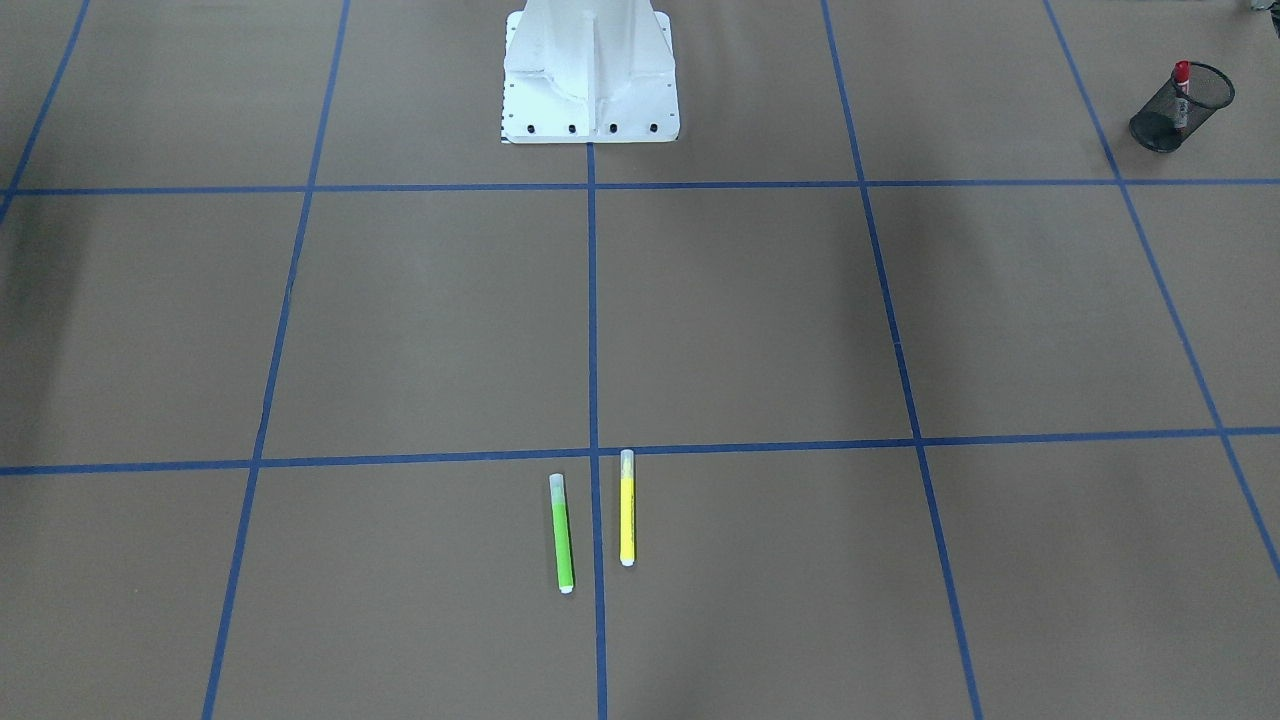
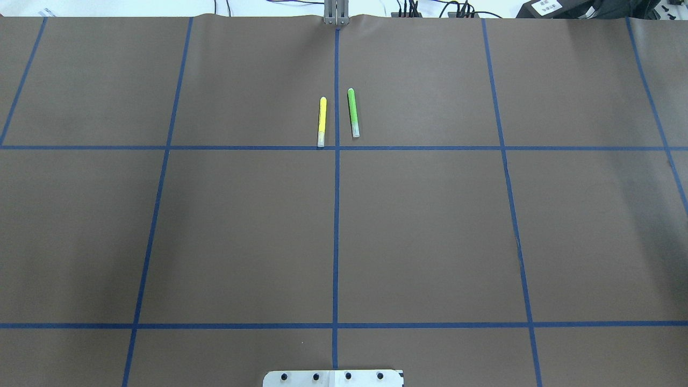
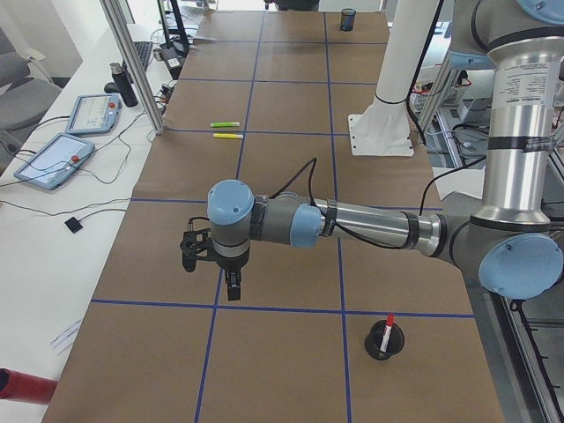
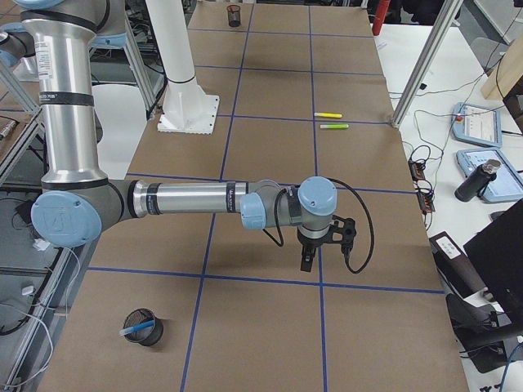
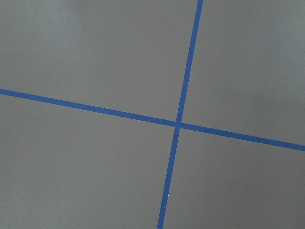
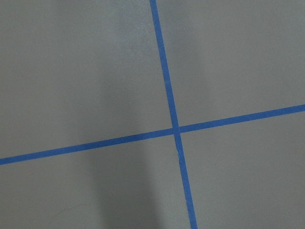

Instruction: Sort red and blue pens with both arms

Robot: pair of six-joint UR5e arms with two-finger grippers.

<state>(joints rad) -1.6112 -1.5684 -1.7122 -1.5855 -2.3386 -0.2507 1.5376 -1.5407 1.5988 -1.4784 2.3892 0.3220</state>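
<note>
Sorting looked done: the red-capped white pen [image 1: 1182,72] stood in a black mesh cup [image 1: 1158,128] at the table's [image 1: 750,320] left corner, and the blue-barrelled pen [image 4: 137,328] lay in a second mesh cup [image 4: 155,333] at the right corner. Whether the left gripper [image 3: 232,291] or right gripper [image 4: 308,263] was clenched, I could not tell.

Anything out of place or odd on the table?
Nothing stands out. The red pen stands in a mesh cup, the blue pen leans in the other mesh cup. The green marker and yellow marker lie straight, either side of the centre tape line.
</note>
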